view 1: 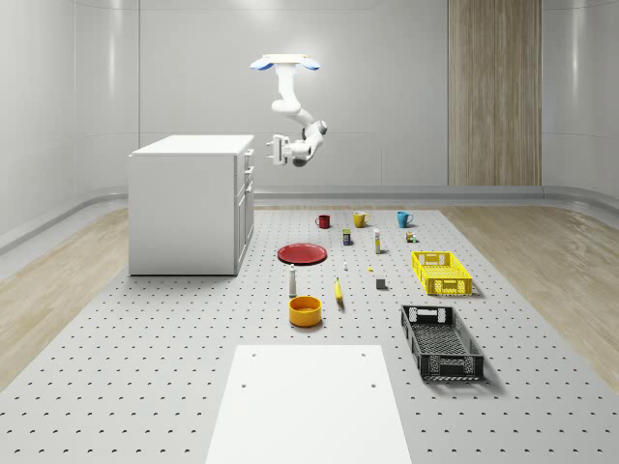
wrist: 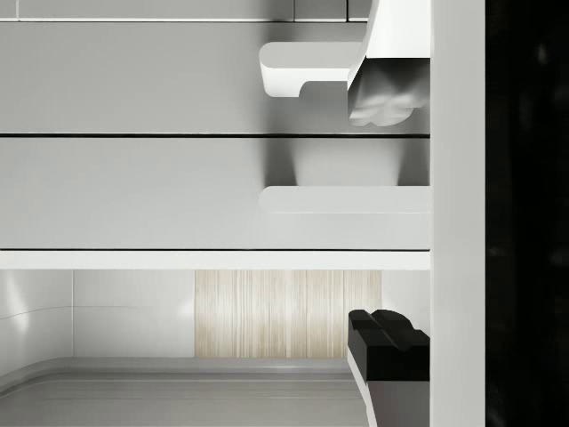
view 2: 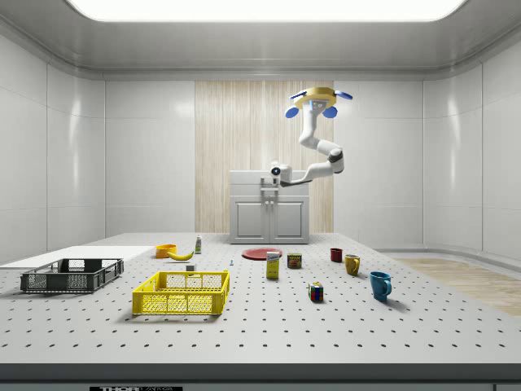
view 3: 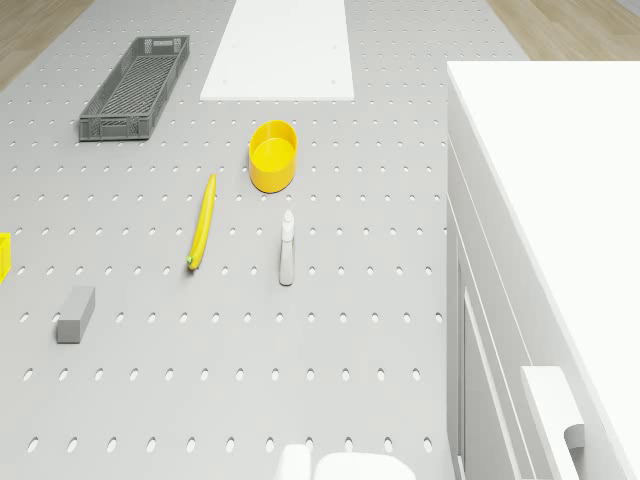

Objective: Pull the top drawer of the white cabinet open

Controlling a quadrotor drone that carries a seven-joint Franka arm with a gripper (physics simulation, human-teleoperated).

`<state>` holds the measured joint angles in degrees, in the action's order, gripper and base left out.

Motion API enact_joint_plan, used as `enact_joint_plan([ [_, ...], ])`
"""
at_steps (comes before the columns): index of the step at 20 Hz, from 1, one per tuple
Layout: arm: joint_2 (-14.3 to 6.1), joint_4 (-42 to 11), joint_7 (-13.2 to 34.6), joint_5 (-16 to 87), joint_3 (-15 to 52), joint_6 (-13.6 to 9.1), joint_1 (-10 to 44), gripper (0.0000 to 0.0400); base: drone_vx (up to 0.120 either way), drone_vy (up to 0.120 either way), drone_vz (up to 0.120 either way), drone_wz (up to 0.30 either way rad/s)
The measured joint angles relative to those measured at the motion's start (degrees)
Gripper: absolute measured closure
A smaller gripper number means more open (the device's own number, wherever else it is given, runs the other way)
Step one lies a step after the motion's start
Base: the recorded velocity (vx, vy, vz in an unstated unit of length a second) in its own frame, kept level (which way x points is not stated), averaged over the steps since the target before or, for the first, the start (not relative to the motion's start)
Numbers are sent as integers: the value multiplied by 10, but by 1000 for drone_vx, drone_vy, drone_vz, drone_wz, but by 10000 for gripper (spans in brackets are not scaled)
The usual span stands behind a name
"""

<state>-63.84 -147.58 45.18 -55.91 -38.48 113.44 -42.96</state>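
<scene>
Hovering drone above the bench, beside white cabinet; hand fingers apart, near top drawer, not touching.

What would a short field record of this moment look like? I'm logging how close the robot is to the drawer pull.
drone: hovers in the air beside the white cabinet, on its drawer side
gripper: level with the top drawer, facing its front
fingers: open, one above and one below the top drawer's handle, in the wrist view
top drawer: looks closed
bench nearby: red round plate, yellow bowl
</scene>
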Motion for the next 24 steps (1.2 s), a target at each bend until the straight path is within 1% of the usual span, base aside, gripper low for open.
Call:
enact_joint_plan([
  [7,6,5,2,-12,13,7,-4,95,0,0,0,0],
  [11,11,3,-2,-25,24,18,-8,95,0,0,0,0],
  [18,25,-3,-14,-57,50,44,-20,95,0,0,0,0],
  [24,38,-4,-24,-81,68,59,-26,95,0,0,0,0],
])
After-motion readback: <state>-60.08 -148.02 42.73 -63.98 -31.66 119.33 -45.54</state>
